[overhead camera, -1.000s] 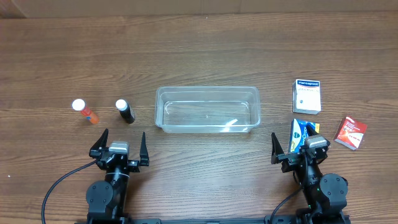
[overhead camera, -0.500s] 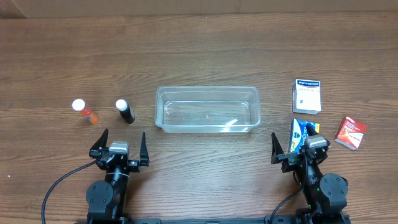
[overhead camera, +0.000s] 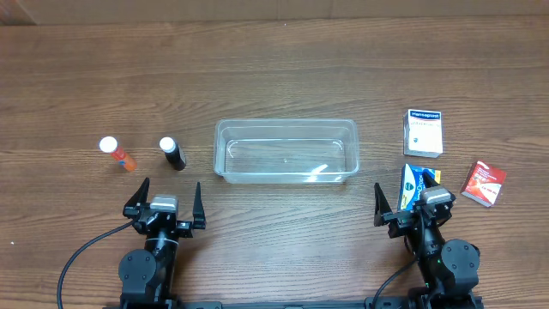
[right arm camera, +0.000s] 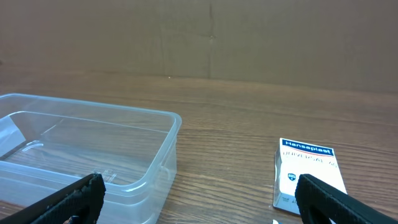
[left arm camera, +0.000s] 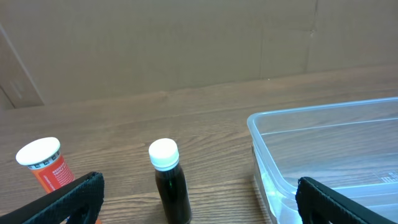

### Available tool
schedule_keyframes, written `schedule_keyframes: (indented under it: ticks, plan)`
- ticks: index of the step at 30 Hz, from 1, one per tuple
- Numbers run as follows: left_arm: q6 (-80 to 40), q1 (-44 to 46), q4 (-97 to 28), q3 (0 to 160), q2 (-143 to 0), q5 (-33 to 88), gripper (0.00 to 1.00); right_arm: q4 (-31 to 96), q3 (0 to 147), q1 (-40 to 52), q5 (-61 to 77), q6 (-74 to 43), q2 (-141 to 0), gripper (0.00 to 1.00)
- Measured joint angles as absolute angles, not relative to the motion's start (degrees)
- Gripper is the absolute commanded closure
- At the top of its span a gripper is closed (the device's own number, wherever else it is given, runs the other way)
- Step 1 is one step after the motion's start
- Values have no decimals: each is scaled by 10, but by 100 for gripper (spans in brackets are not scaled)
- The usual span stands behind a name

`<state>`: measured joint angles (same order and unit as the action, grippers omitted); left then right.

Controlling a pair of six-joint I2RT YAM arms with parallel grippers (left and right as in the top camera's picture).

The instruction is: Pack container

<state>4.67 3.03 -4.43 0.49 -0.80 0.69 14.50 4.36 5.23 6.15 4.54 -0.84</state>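
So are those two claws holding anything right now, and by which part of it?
Nothing is held. The left gripper and the right gripper are both open, with nothing in either; the container sits empty ahead of them.

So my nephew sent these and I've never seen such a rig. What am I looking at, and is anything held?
Two robot arms at a wooden table. One picture looks down from above; the other two come from wrist cameras, with dark fingers at the bottom corners. The left gripper and right gripper are open, holding nothing. Ahead sits an empty clear container; left of it stand an orange bottle and a dark bottle, right of it lie a white box, blue box and red box.
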Motion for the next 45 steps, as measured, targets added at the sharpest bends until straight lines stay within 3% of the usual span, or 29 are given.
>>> schedule_keyframes:
  ticks: [9,16,24,32,39,45]
  plan:
    - [42,30,-44,5,-8,7,0,145,44,53,62,45,-8,0]
    - [-31,30,-47,5,-8,7,0,139,44,52,68,9,-8,0]
    - [-58,30,-127,89,-30,4,0,143,68,52,70,-44,-49,0]
    - [-61,30,-183,289,-243,1,0,225,276,52,70,-58,-272,0]
    - [-94,30,-414,548,-499,6,0,433,514,52,72,-61,-511,0]
    - [-107,30,-551,630,-588,24,0,567,612,52,76,-60,-611,0]
